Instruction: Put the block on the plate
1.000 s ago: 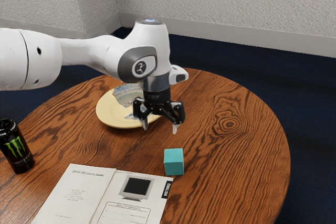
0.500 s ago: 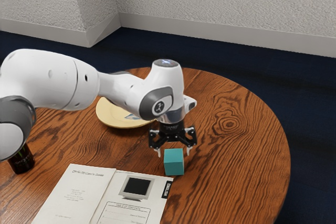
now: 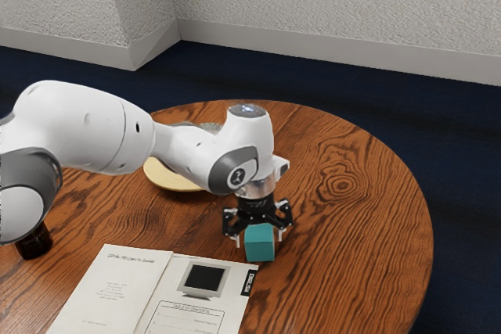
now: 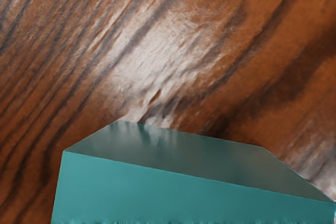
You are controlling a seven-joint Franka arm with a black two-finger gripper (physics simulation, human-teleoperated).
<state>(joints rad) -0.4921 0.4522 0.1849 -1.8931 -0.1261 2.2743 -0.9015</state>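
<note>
My gripper (image 3: 259,240) is spread wide and holds nothing; its 2 fingers (image 3: 237,241) straddle the block (image 3: 260,246) in the exterior view, at about 9 and 3 o'clock of it. The block sits flat on the table (image 3: 352,232), just beside the booklet (image 3: 117,287); whether they touch I cannot tell.

The step in hand, as I judge it, is the grasp. I should sink straight down until my pads reach well below the block's top edge, stopping short of the wood, then close evenly so that neither side shoves it. In the wrist view its near edge runs a little aslant, so a slight turn of my wrist before closing would probably square the pads to its faces. If I pinch it on the skew, it may twist or slip. With a firm grip, I should lift clear before swinging toward the plate (image 3: 168,181), which lies between 10 and 11 o'clock from the block in the exterior view, partly behind my arm (image 3: 94,131).

Counting: 1 block, 1 plate, 1 booklet lying open at 8 o'clock from the block, and 1 dark can (image 3: 34,245) at 9 o'clock, all on 1 round table.
</note>
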